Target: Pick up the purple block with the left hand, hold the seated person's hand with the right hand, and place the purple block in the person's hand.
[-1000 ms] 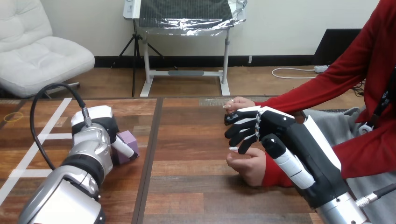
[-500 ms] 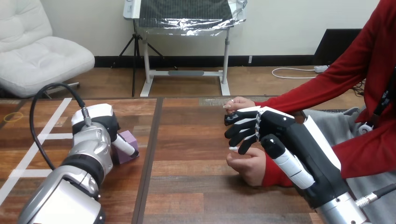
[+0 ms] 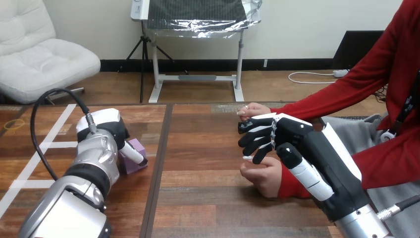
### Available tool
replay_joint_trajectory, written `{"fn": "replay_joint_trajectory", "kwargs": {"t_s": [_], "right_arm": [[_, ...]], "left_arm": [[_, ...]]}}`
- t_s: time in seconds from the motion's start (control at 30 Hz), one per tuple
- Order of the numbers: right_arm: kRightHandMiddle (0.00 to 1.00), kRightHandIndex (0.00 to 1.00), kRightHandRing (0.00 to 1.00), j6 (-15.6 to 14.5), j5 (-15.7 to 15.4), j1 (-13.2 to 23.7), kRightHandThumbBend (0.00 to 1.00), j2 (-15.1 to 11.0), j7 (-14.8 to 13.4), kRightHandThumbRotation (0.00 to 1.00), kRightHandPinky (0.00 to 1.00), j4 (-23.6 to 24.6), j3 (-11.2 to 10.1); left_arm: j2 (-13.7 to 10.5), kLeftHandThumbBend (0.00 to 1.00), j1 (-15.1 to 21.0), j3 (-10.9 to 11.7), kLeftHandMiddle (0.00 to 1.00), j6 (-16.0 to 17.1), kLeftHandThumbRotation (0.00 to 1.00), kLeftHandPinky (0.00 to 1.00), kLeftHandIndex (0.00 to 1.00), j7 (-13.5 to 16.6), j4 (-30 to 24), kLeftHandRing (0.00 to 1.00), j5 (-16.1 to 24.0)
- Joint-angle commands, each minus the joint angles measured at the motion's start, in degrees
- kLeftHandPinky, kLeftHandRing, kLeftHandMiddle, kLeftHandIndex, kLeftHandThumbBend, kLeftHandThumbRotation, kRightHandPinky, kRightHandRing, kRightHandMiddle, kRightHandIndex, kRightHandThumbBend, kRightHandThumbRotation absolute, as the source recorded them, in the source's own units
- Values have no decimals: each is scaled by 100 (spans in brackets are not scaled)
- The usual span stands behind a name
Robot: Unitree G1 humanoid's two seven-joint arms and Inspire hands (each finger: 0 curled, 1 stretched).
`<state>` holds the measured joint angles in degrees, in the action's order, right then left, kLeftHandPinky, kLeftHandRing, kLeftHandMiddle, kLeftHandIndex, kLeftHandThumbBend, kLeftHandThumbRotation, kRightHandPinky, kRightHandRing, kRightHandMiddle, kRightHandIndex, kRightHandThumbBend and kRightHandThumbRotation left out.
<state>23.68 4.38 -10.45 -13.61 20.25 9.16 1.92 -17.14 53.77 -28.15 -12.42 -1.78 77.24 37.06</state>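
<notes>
Left robot hand (image 3: pixel 114 133) rests against the small pale-purple block (image 3: pixel 131 166), its grip hidden.

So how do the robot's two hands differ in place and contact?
The left hand is at the view's left, against the purple block. The right hand is at the right, between the person's far hand and near hand. Both are over the wooden table.

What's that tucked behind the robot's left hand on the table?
A purple block, resting on the wooden table. Its right side and top corner show; the left hand covers the rest, so how it is held cannot be seen.
</notes>
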Motion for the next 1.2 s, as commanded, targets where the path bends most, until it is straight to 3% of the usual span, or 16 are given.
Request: {"fn": "replay_joint_trajectory", "kwargs": {"t_s": [0.0, 0.27, 0.57, 0.8, 1.17], "right_arm": [[59, 65, 55, 9, 26, 203, 85, 32, -56, 91, 43, 276, -3], [59, 65, 55, 8, 37, 198, 85, 32, -51, 91, 43, 288, -3], [60, 65, 55, 5, 38, 195, 85, 32, -51, 91, 44, 296, -2], [60, 65, 55, 23, 62, 209, 84, 39, -39, 90, 44, 291, 5], [60, 65, 55, 23, 80, 200, 85, 28, -32, 90, 44, 295, -8]], "left_arm": [[3, 74, 277, 60, 73, 23, 25, 52, 72, 71, -75, 68, -36], [-1, 73, 266, 40, 64, 45, 21, 40, 67, 88, -75, 55, -72], [3, 69, 235, 82, 50, 61, 6, 28, 61, 126, -88, 40, -129], [4, 69, 234, 68, 53, 37, 1, 29, 61, 81, -78, 43, -142], [3, 71, 215, 70, 58, 61, 4, 33, 62, 56, -78, 48, -146]]}}
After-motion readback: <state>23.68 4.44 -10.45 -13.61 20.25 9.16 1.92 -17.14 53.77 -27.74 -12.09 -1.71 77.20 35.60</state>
